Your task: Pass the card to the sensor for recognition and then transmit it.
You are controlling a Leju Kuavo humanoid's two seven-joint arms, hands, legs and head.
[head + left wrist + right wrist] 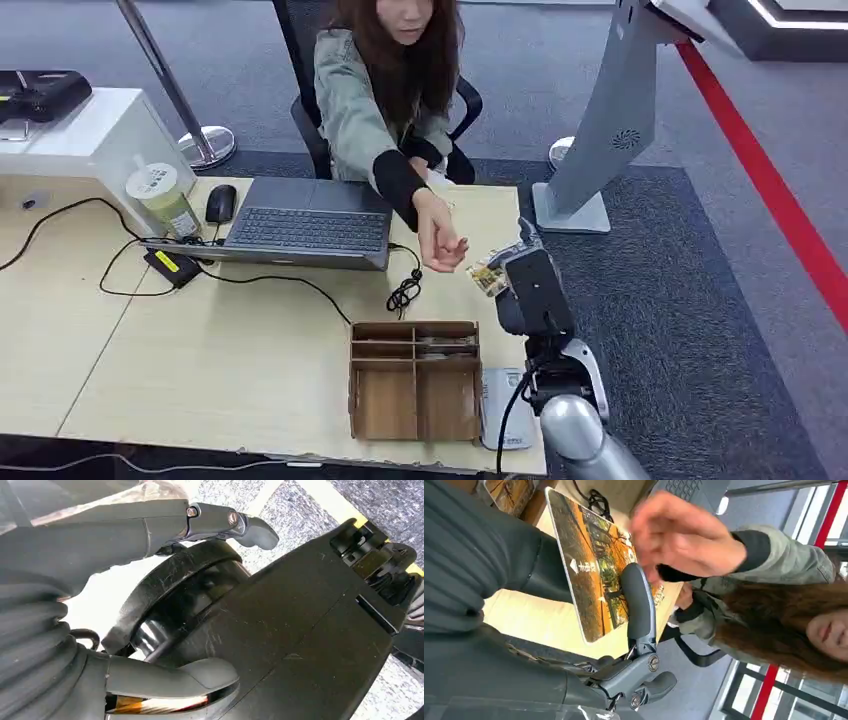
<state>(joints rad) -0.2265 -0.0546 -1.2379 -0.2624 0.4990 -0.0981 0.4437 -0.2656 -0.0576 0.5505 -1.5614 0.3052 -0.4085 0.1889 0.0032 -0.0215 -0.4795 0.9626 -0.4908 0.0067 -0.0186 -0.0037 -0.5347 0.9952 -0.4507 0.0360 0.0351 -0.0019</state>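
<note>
Card (591, 575): printed in orange and green, held upright in your right hand (525, 285), one finger (639, 602) laid across its face with the thumb behind it. In the head view you find the card (487, 277) raised above the counter's (200, 350) right edge, just past the far right corner of the wooden tray (415, 380).

Person's hand (442, 243): reaching from across the counter, palm open, just beside the card; whether it touches cannot be told, since the right wrist view shows it blurred.

Sensor (505, 405): pale flat pad lying on the counter, touching the tray's right side, below your right forearm.

Left hand (150, 605): hanging low beside your body, fingers (235, 525) loosely extended and holding nothing.

Laptop (305, 220): open, at the counter's far side in front of the seated person.

Mouse (220, 203): left of the laptop.

Cup (165, 200): lidded, greenish, left of the mouse.

Cables (403, 293): black, running from the laptop across the counter, one coiled near the tray's far edge.

Kiosk stand (610, 120): grey, on the carpet to the right of the counter.
</note>
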